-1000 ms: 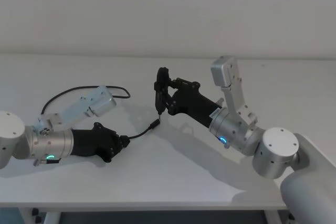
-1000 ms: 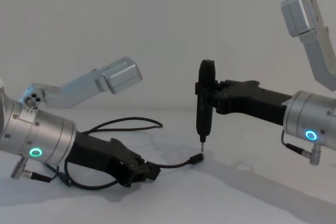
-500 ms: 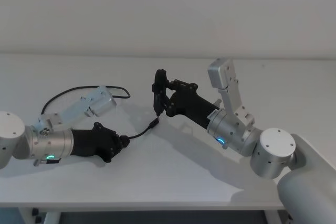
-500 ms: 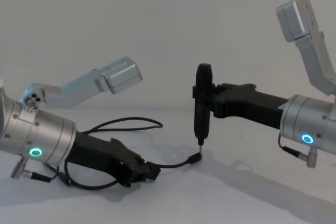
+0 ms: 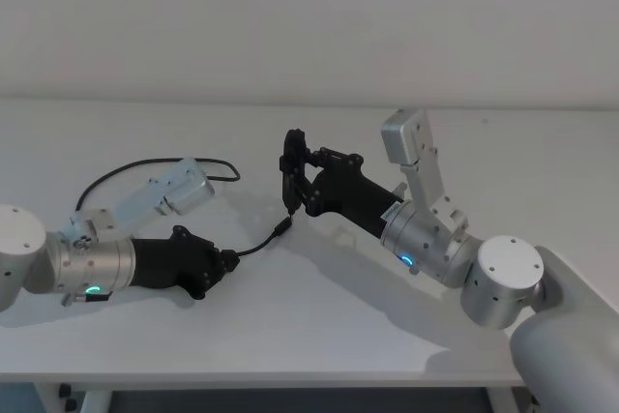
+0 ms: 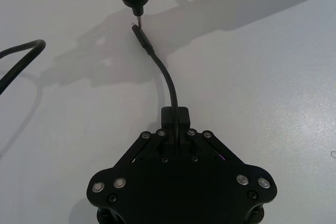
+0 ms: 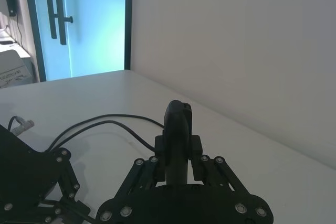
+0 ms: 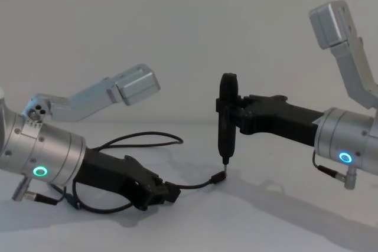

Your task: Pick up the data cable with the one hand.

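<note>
Left gripper [image 5: 225, 264] clamped on data cable [image 5: 253, 248], white table [image 5: 319, 316].

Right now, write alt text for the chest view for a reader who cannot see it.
The left gripper, low over a white table, is shut on a black data cable near its free plug. The right gripper holds a slim black tool upright, tip just above that plug.

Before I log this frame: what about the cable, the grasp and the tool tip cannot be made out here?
- Head view: the left gripper hides its own pinch on the data cable.
- Chest view: whether the pen-like tool touches the cable plug is too small to tell.
- Left wrist view: the cable loop runs off the edge.
- Right wrist view: the right gripper hides the tool's tip.
</note>
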